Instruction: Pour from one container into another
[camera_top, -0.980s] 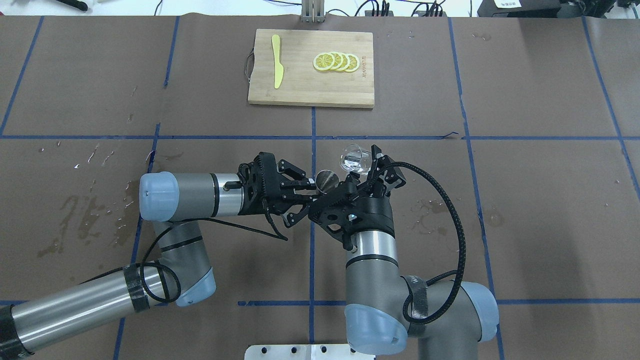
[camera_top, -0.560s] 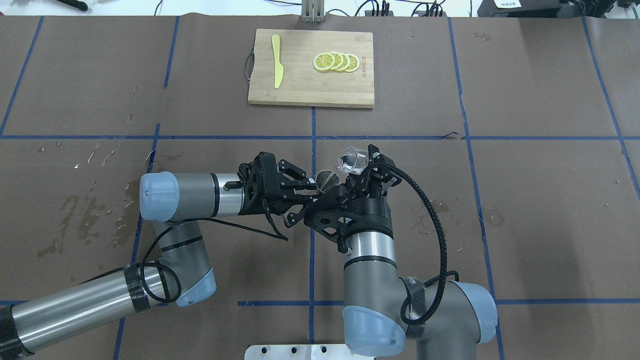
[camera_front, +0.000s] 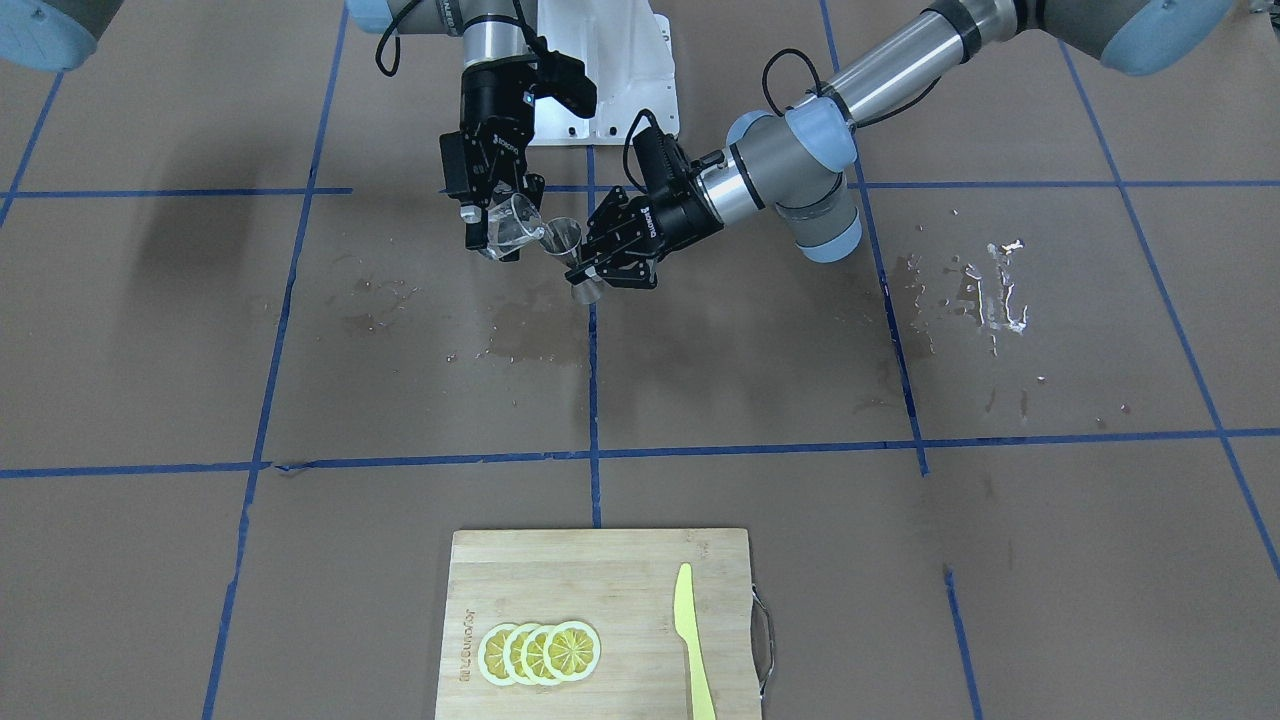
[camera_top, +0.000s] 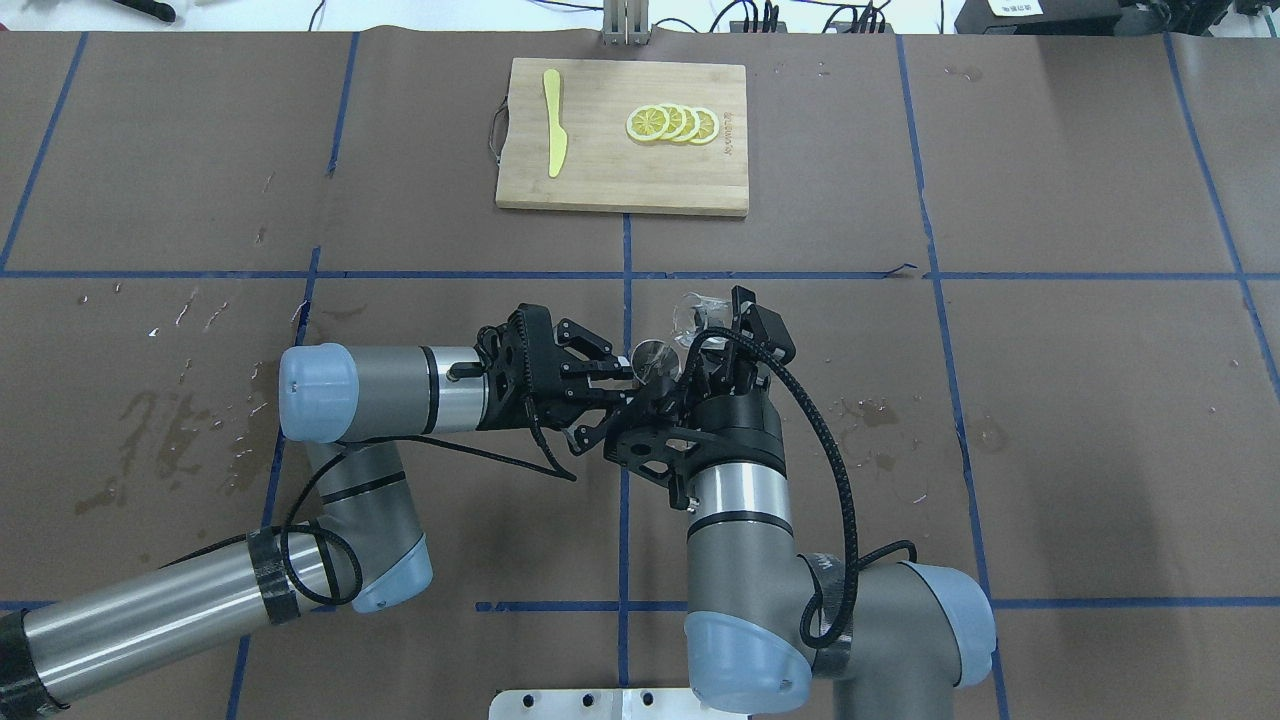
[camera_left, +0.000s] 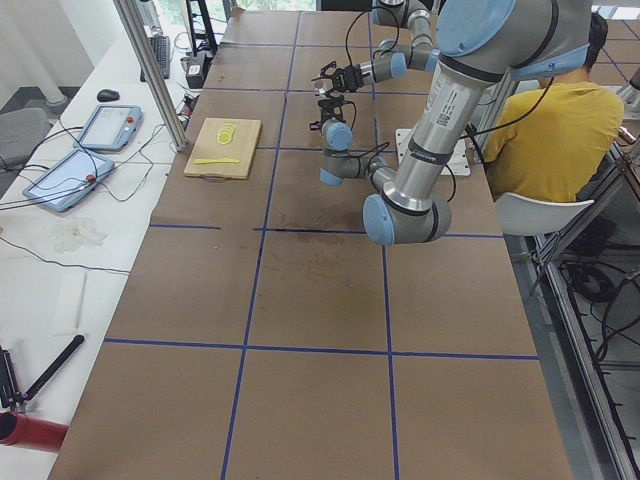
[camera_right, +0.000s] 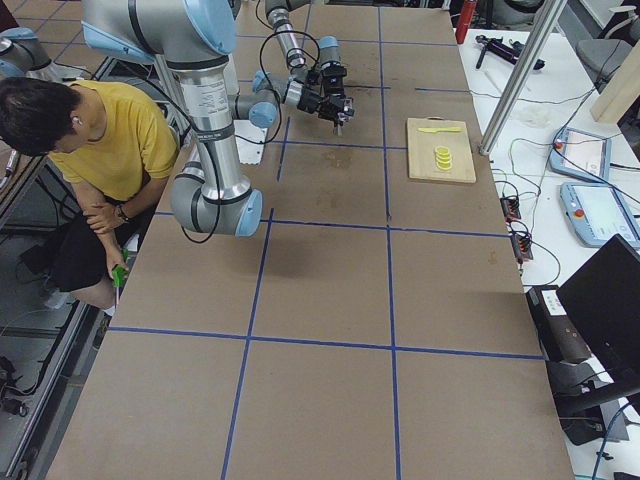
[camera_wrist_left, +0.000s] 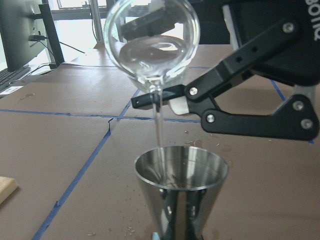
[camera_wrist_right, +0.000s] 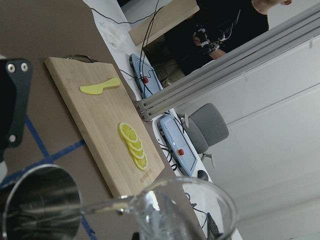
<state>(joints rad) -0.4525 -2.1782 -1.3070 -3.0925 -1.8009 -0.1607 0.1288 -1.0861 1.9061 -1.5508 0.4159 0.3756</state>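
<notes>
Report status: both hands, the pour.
Right hand shut on cup, tipped. Left hand shut on jigger, upright. Stream landing in jigger. Nothing blocking.

**Cropped or too small**

The left wrist view's bottom edge cuts off the small shiny steel hourglass jigger (camera_wrist_left: 182, 190) below its upper cone. The right wrist view crops the small transparent measuring cup (camera_wrist_right: 185, 210) below its rim. Side views show both too small to read.

Partial white lettering, approx. "BOTIQ", edge-cropped, on right tool (camera_wrist_left: 162, 100) body. Engraved mark on cutting board (camera_front: 620, 590): too small to read.
</notes>
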